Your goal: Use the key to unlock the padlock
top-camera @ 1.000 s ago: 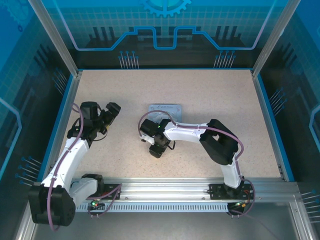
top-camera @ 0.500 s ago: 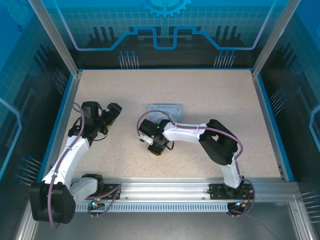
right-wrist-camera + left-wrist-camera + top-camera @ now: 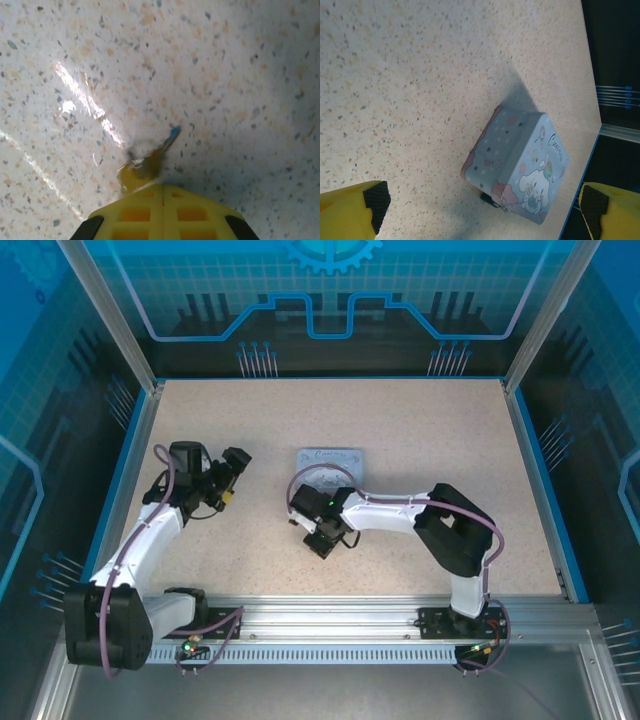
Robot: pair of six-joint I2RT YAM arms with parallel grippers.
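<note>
The right gripper [image 3: 162, 190] is closed tight beside the blurred key [image 3: 153, 157], mid-table, nearer than the tin [image 3: 520, 165]; the left gripper [image 3: 228, 478] gapes empty; the padlock [image 3: 492, 200] apparently touches the tin's edge; steady it first, then align the key slowly.

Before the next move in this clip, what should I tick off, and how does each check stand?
1. Right gripper shut on the key: not ok; the blurred key lies outside the fingertips.
2. Left gripper open: ok.
3. Padlock located: cannot tell for sure; a small dark piece sits at the edge of the pale-blue cartoon-dog tin.
4. Padlock held steady: not ok; the left gripper holds nothing.
5. Key at the keyhole: not ok; it points at bare table.
</note>
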